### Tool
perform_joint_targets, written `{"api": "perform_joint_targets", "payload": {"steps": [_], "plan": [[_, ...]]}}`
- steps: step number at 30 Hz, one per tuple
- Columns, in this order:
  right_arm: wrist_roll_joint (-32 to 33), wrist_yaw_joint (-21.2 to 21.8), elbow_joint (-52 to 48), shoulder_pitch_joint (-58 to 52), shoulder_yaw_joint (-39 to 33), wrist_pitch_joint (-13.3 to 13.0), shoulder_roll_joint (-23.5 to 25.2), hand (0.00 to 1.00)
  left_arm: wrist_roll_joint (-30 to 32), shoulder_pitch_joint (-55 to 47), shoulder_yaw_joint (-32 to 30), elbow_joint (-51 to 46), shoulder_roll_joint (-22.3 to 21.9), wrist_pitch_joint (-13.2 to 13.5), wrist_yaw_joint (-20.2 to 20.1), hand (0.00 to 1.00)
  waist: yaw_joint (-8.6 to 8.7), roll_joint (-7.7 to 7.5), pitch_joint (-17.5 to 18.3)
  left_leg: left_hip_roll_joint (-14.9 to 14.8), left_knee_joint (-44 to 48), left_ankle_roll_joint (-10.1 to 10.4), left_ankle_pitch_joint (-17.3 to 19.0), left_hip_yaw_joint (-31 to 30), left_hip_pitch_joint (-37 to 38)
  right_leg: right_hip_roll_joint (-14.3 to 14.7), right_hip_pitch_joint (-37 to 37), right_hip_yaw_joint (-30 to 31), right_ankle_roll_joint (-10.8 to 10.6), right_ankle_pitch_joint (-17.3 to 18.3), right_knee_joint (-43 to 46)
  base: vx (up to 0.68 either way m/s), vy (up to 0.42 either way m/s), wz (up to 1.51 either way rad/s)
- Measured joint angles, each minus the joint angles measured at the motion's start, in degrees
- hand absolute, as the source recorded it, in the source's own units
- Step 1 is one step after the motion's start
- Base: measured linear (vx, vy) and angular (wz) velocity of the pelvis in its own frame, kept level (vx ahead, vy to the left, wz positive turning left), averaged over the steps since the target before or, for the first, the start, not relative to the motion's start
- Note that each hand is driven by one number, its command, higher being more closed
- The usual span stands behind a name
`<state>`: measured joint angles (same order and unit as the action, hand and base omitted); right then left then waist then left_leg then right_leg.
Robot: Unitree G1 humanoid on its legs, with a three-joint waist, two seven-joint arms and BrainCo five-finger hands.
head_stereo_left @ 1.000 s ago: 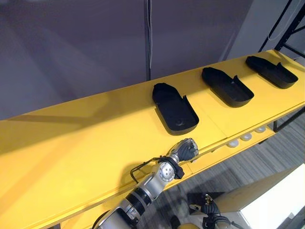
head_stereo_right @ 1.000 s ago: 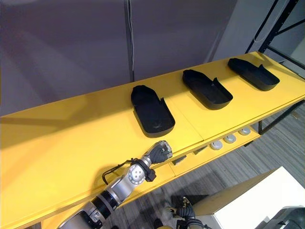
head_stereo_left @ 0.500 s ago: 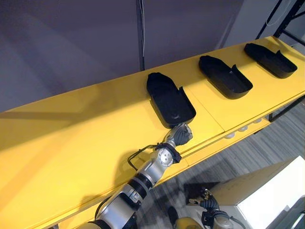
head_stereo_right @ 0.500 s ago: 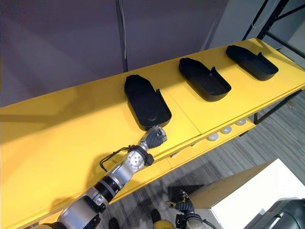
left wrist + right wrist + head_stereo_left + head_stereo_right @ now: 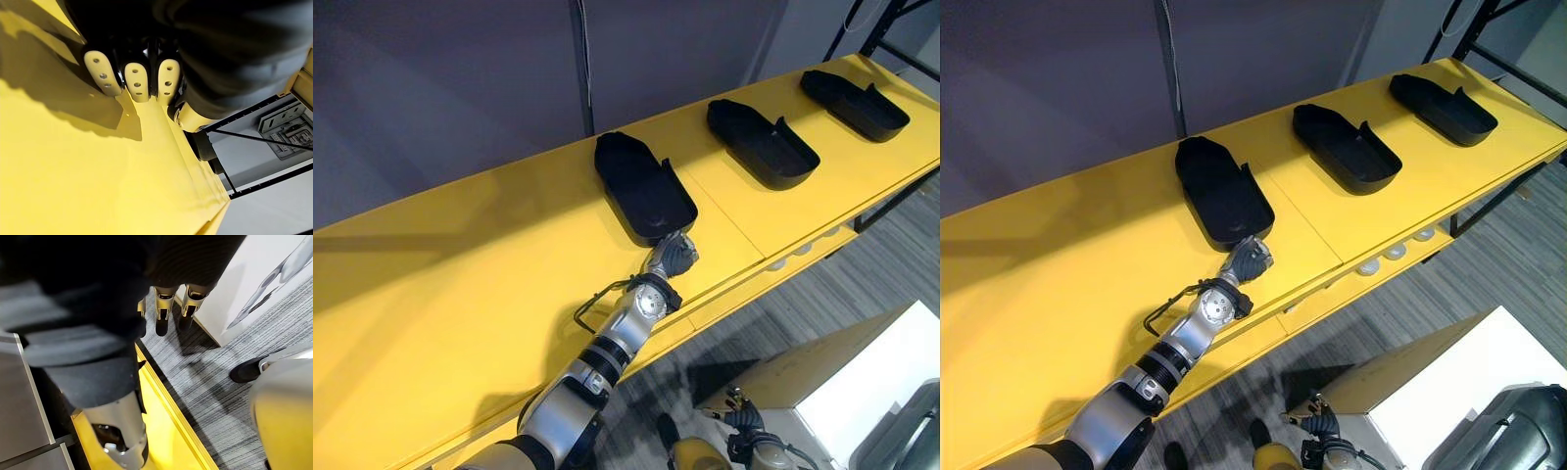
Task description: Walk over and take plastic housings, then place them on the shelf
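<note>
Long yellow counter (image 5: 460, 294) against the grey wall, and your nearest plastic housing (image 5: 644, 188) lies open on it, with the middle housing (image 5: 762, 145) and far housing (image 5: 854, 91) further right. Your left hand (image 5: 677, 255) has come up from the front edge to its near end, but I can't tell if it grips yet. Your right hand (image 5: 168, 308) hangs relaxed and empty above the floor.
</note>
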<state>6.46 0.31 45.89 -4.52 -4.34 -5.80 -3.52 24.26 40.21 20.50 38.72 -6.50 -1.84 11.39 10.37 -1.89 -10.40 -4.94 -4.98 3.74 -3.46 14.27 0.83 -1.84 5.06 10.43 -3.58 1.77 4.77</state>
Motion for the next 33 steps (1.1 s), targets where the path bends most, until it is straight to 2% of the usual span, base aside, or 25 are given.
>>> {"api": "perform_joint_targets", "payload": {"steps": [6,10,14,17,18,21,23,27,29,30,32,33], "plan": [[-0.01,0.0,0.26,0.28,-0.01,0.0,-0.02,0.0,-0.74,0.3,-1.06,-0.02,0.03,0.2,0.68,1.0,-0.02,0.47,-0.27,0.0,0.0,-0.01,-0.01,-0.24,0.0,-0.01,-0.28,-0.28,0.05,-0.04,-0.33,0.01,0.012,0.02],[-0.01,-0.09,0.28,0.28,-0.04,0.0,-0.08,0.0,-3.85,0.08,-0.98,-0.84,0.04,0.26,0.74,1.0,0.0,0.76,-0.47,0.08,0.0,-0.03,-0.04,-0.76,0.33,-0.19,-1.07,-0.81,0.07,-0.07,-0.68,0.02,0.022,0.08],[-0.01,-0.29,0.58,0.1,0.08,0.0,-0.15,0.0,-7.78,-4.13,2.67,-14.65,0.66,1.28,0.74,1.0,-0.42,1.09,-0.61,0.12,0.02,-0.2,-0.3,-2.14,-0.16,-0.62,-1.31,-1.98,0.06,-0.06,-0.7,0.01,0.021,0.17],[0.0,-0.33,0.82,-0.34,0.12,0.0,-0.23,0.0,-12.53,-8.73,5.38,-26.78,1.37,3.77,0.35,1.0,-0.79,1.16,-0.57,0.15,0.02,-0.32,-0.45,-3.47,0.1,-0.93,-2.4,-3.28,0.02,-0.02,-0.95,0.01,0.026,0.18],[0.0,-0.33,0.86,-0.64,0.37,0.0,-0.26,0.0,-14.35,-10.87,5.81,-31.58,1.79,4.91,-0.34,1.0,-1.57,1.17,-0.57,0.16,0.02,-0.33,-0.46,-3.47,0.34,-0.95,-2.61,-3.29,0.01,-0.01,-0.95,0.0,0.024,0.15],[-0.02,-0.3,0.89,-1.49,1.15,0.0,-0.55,0.0,-16.62,-15.05,5.32,-41.44,3.64,6.9,-0.87,1.0,-2.41,1.61,-0.3,0.38,0.01,-0.41,-0.54,-4.49,0.4,-1.17,-3.11,-3.67,-0.27,0.22,-0.89,-0.01,0.026,0.15],[0.04,-0.28,0.94,-2.14,1.08,0.0,-0.74,0.0,-18.61,-17.87,3.22,-48.14,4.91,8.23,-1.53,1.0,-3.22,2.04,0.09,0.61,0.01,-0.49,-0.59,-4.99,0.39,-1.38,-3.31,-4.63,-0.4,0.31,-0.85,-0.01,0.023,0.18],[-0.02,-0.21,1.87,-2.32,1.15,0.0,-1.15,0.0,-22.59,-25.24,-6.93,-60.77,8.07,11.97,-0.9,1.0,-4.0,2.36,1.1,1.03,0.01,-0.72,-0.76,-7.01,0.44,-1.88,-4.51,-6.42,-0.68,0.68,-0.9,0.01,0.02,0.26],[-0.03,-0.07,2.51,-3.0,1.11,0.0,-1.16,0.0,-23.61,-31.56,-15.07,-65.68,9.2,13.96,1.13,1.0,-5.54,2.34,2.2,1.11,0.02,-0.73,-0.77,-7.95,0.49,-1.97,-5.1,-7.0,-0.64,0.8,-1.08,0.02,0.013,0.21],[-0.05,-0.03,2.52,-3.27,1.11,0.0,-1.16,0.0,-24.25,-33.46,-17.51,-66.54,9.25,14.41,1.95,1.0,-5.92,2.3,2.47,1.15,0.02,-0.73,-0.77,-8.26,0.47,-2.04,-5.3,-7.58,-0.62,0.84,-1.17,0.02,0.008,0.27],[-0.06,0.0,2.04,-4.29,1.02,-0.01,-0.98,0.0,-25.3,-41.9,-27.18,-68.91,8.56,15.07,4.49,1.0,-6.89,2.2,3.33,1.46,0.02,-0.77,-0.89,-9.91,0.54,-2.38,-6.31,-9.52,-0.47,1.35,-1.19,0.02,0.005,0.37],[-0.07,0.01,2.02,-4.56,1.01,-0.01,-0.98,0.0,-25.32,-44.16,-29.41,-69.13,8.17,15.12,4.92,1.0,-7.13,2.13,3.6,1.53,0.02,-0.77,-0.9,-10.35,0.62,-2.46,-6.55,-9.77,-0.47,1.59,-1.08,0.02,0.008,0.41]]}}
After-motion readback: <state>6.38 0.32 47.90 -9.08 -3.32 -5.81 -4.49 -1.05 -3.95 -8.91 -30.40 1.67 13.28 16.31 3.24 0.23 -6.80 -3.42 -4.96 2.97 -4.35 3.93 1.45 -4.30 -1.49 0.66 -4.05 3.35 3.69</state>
